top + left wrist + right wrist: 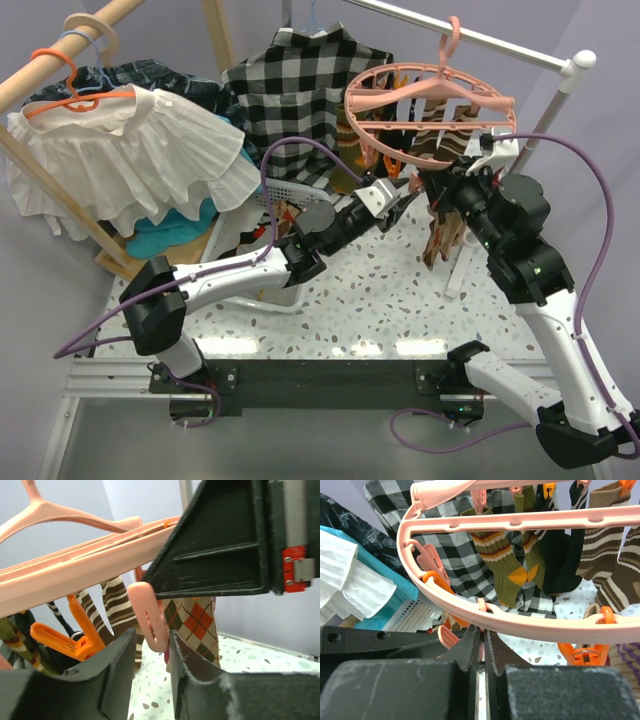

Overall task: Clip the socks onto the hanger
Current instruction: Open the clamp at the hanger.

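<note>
Salmon-pink plastic forms the round drying ring hanger, which hangs by its hook from a white metal rail at the far right of the scene, above the speckled stone-look table. Under its crossbars we see several socks pegged up: a pair of olive striped socks with yellow heels, a plain black sock to their right, and brown-and-cream striped socks further right.

Both arms reach up to the ring's near rim. The left gripper has its fingers apart, one on each side of a small pink plastic peg dangling from the rim. One finger lies just against the peg, while a sliver of gap shows at the other. An orange plastic peg hangs just to the left. Behind the pink peg hangs a brown argyle sock with red diamonds.

The right gripper sits just beside the left one under the rim, its fingers pressed together. We cannot tell whether any fabric is pinched between them.

A black-and-white checked shirt and a white mesh basket lie beyond, to the left.
</note>
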`<state>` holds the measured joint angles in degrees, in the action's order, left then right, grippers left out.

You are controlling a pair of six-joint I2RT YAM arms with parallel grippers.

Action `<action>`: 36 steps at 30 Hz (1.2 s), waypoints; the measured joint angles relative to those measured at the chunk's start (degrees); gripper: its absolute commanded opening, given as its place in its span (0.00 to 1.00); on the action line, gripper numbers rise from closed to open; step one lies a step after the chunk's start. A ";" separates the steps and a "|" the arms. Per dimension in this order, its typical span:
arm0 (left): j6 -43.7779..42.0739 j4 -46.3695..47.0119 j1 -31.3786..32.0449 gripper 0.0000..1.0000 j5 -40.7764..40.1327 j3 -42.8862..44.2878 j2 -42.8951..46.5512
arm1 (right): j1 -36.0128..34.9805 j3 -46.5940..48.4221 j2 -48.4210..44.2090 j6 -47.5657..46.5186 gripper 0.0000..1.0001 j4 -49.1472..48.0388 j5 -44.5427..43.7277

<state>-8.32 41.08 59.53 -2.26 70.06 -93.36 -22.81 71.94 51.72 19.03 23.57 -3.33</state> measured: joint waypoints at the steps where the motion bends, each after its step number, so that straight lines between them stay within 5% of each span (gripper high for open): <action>1: 0.44 0.00 0.00 0.30 0.11 0.24 -0.09 | 0.00 -0.04 0.00 0.00 0.00 -0.04 0.04; 4: 1.57 -0.02 0.02 0.15 0.50 0.87 -0.42 | 0.00 -0.20 -0.07 -0.04 0.02 -0.48 0.04; 8: 3.32 -0.02 -0.15 0.00 0.57 1.09 -0.55 | 0.00 -0.37 -0.42 -0.22 0.24 -0.66 0.11; 18: 4.74 -1.77 -0.22 0.00 -0.74 1.20 -0.55 | 0.09 -0.81 -3.21 -2.82 0.59 -0.33 0.87; 24: 5.77 -3.32 -0.26 0.00 -1.07 1.53 -0.55 | 0.04 -0.83 -3.67 -3.48 0.66 -1.03 4.66; 36: 6.93 -4.44 -0.28 0.00 -1.05 2.12 -0.55 | 0.04 -1.53 0.33 -2.67 0.62 -1.88 5.90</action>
<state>-1.39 36.64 59.24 -3.31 72.18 -93.91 -22.76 70.41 52.05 16.36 21.69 2.57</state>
